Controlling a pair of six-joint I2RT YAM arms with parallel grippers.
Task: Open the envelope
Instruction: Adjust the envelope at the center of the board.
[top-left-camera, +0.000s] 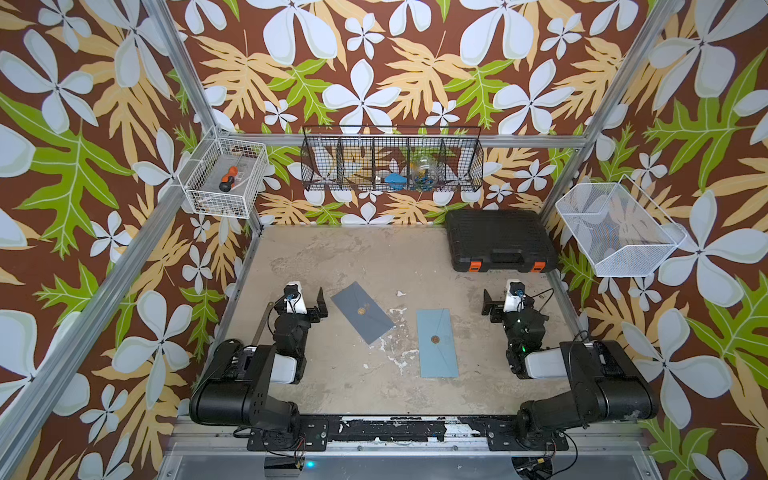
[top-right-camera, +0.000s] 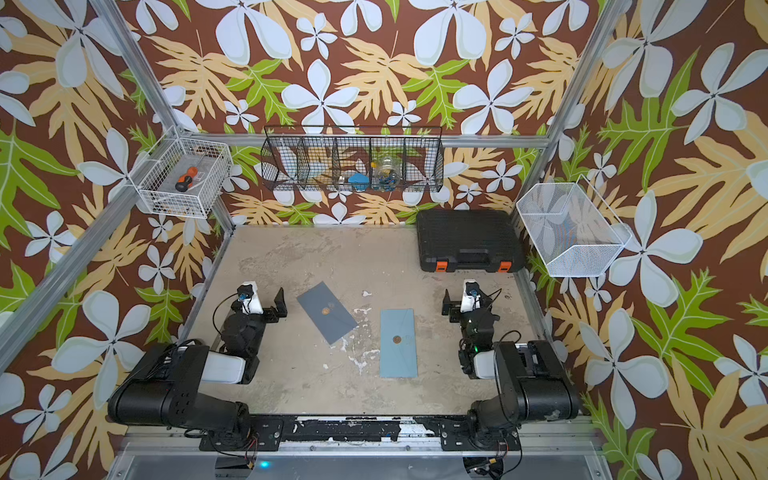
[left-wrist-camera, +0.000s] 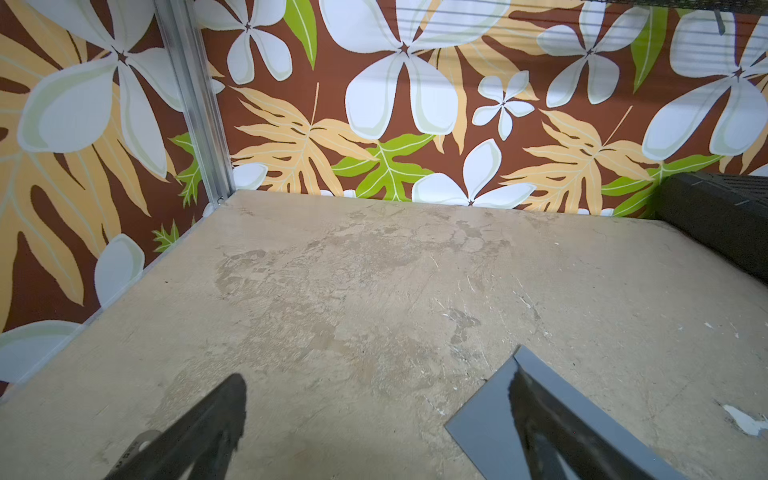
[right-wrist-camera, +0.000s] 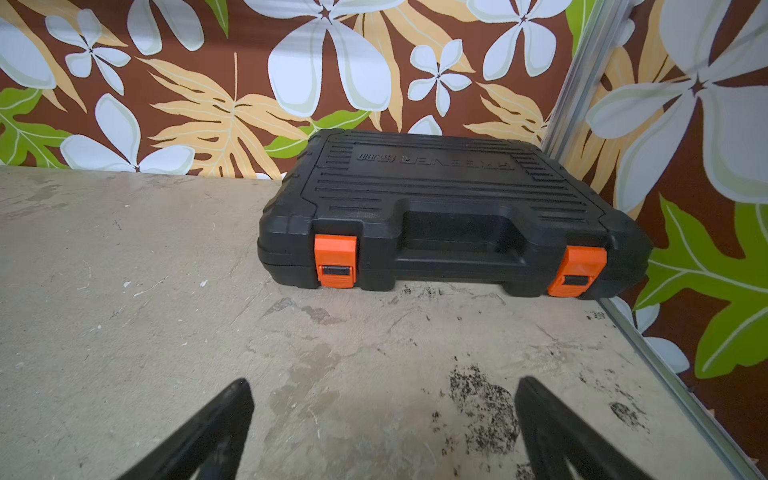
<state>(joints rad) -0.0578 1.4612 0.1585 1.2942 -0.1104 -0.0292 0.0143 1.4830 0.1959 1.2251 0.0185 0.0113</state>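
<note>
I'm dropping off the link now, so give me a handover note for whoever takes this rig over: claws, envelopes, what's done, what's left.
Left claw: open, empty, one finger close to a corner of the dark grey envelope.
Right claw: open, empty, facing the black case.
Envelopes: the dark grey envelope lies angled, nearer the left claw; the light blue envelope lies straight, in the middle. Both flat, flaps shut, round seals in place.
Done: nothing.
Left: pick one envelope, hold it down, lift its flap.
</note>
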